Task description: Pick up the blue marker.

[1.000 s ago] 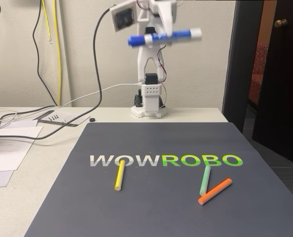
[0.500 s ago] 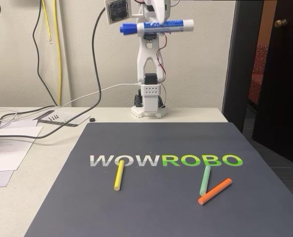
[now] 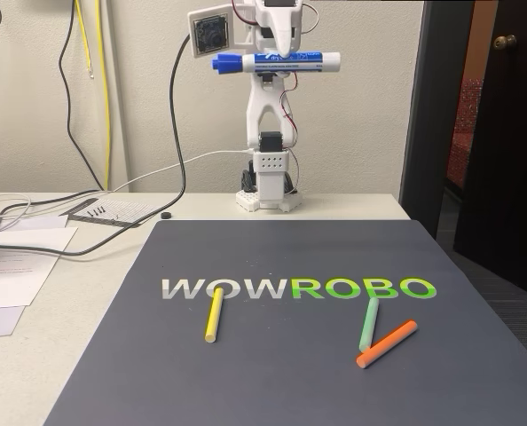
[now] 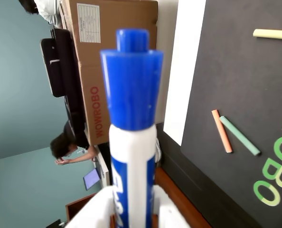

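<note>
Cardboard box point(image 4: 117, 52) behind the hand-held blue marker point(image 4: 131, 142).

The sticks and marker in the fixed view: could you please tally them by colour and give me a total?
Blue marker, held aloft crosswise in the gripper: 1
Yellow stick, on the dark mat: 1
Green stick, on the mat: 1
Orange stick, on the mat: 1
Total: 4

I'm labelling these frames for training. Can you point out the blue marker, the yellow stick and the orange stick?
Thick white-barrelled blue marker point(image 3: 286, 62): fixed view, on the printed label mid-barrel.
Thin yellow stick point(image 3: 215, 318): fixed view, mid-length, on the dark mat.
Thin orange stick point(image 3: 387, 343): fixed view, mid-length, beside the green stick.
</note>
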Robot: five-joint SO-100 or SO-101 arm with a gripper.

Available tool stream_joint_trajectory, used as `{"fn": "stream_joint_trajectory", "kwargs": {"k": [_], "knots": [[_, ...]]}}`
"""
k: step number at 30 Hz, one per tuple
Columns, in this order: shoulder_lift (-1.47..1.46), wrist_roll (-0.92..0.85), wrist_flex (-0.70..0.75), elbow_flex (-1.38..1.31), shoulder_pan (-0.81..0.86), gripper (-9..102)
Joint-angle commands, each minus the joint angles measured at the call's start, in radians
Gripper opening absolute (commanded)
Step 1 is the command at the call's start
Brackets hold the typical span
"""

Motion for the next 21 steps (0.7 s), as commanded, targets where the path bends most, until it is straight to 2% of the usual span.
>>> {"fn": "stream_joint_trajectory", "kwargs": {"k": [1, 21], "knots": [[0.023, -0.015, -0.008, 0.005, -0.009, 1], [0.057, -0.017, -0.057, 0.087, -0.009, 1]]}}
